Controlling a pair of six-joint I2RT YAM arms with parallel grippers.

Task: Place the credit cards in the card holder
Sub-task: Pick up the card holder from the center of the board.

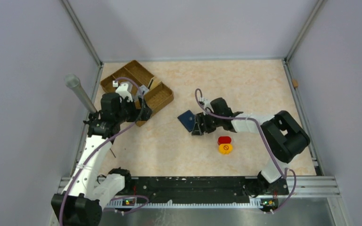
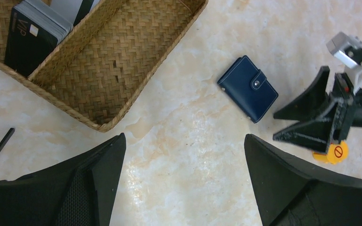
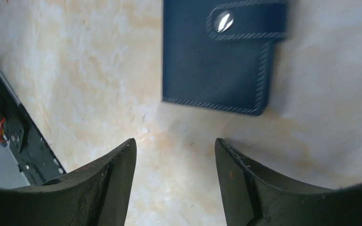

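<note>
Step in hand: opening the card holder (image 3: 217, 61). Your right tool (image 3: 174, 141) hovers just beside it, apart and empty, like the left tool (image 2: 185, 136); unsnap the tab (image 3: 245, 19) next

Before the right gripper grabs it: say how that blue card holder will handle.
The card holder lies flat on the table, so a push probably slides it. Stitched cover: likely soft, bendy. With the snap tab fastened, it should stay folded.

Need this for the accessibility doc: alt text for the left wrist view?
A closed navy card holder, snap fastened, lies on the marbled table, with the right claw close beside it. At upper left, a woven tray holds grey and black credit cards. The open left claw frames the bottom edge.
</note>
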